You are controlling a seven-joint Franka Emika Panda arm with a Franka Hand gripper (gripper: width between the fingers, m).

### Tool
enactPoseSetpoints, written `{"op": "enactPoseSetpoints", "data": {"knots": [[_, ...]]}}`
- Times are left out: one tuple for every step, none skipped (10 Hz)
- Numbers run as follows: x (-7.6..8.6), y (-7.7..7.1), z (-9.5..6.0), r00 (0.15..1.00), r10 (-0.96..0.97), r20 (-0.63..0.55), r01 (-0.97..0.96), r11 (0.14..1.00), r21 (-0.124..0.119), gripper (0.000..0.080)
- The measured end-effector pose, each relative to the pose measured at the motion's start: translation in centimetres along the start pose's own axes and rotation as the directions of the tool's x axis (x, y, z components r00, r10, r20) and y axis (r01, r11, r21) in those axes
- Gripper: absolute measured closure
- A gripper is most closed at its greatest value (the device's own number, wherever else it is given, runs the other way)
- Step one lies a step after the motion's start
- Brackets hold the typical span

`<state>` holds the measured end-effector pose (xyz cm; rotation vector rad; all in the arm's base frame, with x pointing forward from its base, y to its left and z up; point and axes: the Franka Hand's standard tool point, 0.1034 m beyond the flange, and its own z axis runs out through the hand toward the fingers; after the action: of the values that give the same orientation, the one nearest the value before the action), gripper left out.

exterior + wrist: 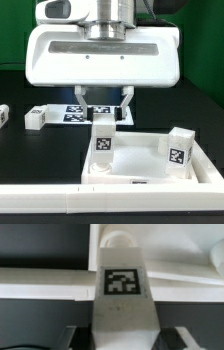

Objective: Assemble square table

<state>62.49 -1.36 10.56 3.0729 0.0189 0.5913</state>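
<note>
The white square tabletop [150, 168] lies tray-side up at the front right. One white tagged leg [102, 140] is held upright just above its corner socket at the exterior view's left. A second leg [180, 150] stands at the corner on the exterior view's right. My gripper [101, 103] holds the first leg by its top, fingers closed on it. In the wrist view the leg [122, 286] rises between my fingers [75, 338]. My gripper [122, 339] is closed and touches the leg. The tabletop rim [185, 272] shows behind the leg.
The long white border bar [90, 205] runs along the front edge. The marker board [80, 110] lies behind the tabletop under my gripper. A loose leg [37, 118] lies at the exterior view's left, with another [3, 115] at the frame edge.
</note>
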Motion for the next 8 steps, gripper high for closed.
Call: {"op": "enactPoseSetpoints", "data": {"knots": [[-0.14,0.01,0.21,1.0,0.0,0.004,0.0,1.0,-0.001,0.0518],[-0.27,0.01,0.38,1.0,-0.001,0.005,0.001,1.0,-0.001,0.0518],[-0.24,0.02,0.43,1.0,-0.002,-0.001,0.002,1.0,-0.003,0.0518],[-0.22,0.05,0.43,1.0,-0.005,-0.018,0.005,1.0,-0.009,0.0518],[-0.25,0.16,0.42,1.0,-0.01,-0.026,0.01,1.0,-0.012,0.0518],[-0.23,0.16,0.41,1.0,-0.01,-0.027,0.009,1.0,-0.012,0.0518],[-0.23,0.17,0.41,1.0,-0.01,-0.027,0.009,1.0,-0.012,0.0518],[-0.23,0.17,0.41,1.0,-0.01,-0.027,0.009,1.0,-0.012,0.0333]]}}
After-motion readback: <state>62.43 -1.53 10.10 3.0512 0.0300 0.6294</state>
